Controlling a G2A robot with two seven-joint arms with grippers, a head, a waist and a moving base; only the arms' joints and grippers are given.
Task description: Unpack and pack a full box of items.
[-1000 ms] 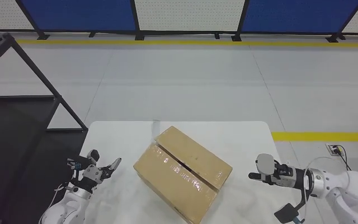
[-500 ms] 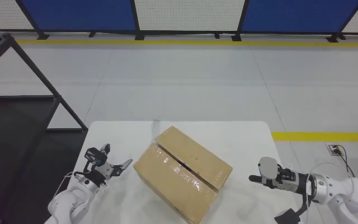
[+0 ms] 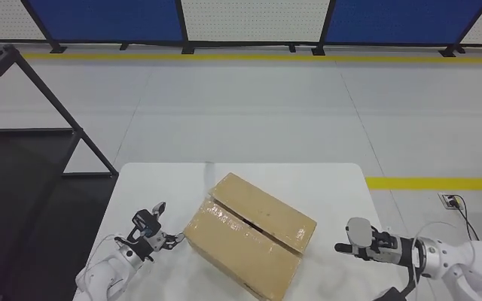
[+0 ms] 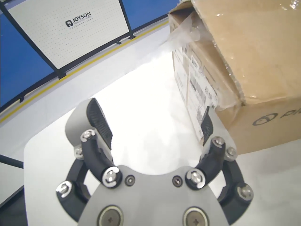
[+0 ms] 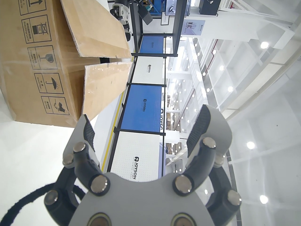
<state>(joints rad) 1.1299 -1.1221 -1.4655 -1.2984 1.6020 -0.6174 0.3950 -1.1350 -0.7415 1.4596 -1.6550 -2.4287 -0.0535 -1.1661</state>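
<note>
Box: The brown corrugated cardboard box sat askew on the white table, with one short end turned towards each arm. By my reading that left either arm a face to work on.
Flaps: The two long cardboard top flaps stood slightly raised, with a dark gap along the seam between them. The lid therefore looked unsealed but not folded back, and nothing inside the box could be seen.
Tape: A loose strip of clear packing tape hung off the box's upper corner above the end that carries the printed label. It probably no longer held the flaps down.
Left gripper: The left gripper was low at the box's labelled end with its jaws spread wide and nothing between them. One ribbed pad was just beside the bottom corner, though contact could not be confirmed. That placement suited bracing or nudging the box.
Right gripper: The right gripper was off the box's opposite end, well apart from it, with its jaws wide and nothing held. It pointed towards the flap edges.
Stage: Unpacking seemed barely begun, since the flaps had yet to be opened.
Next need: A flap edge would need lifting while the box was steadied.
Risk: The light box might slide or turn if pushed from one end only.
</note>
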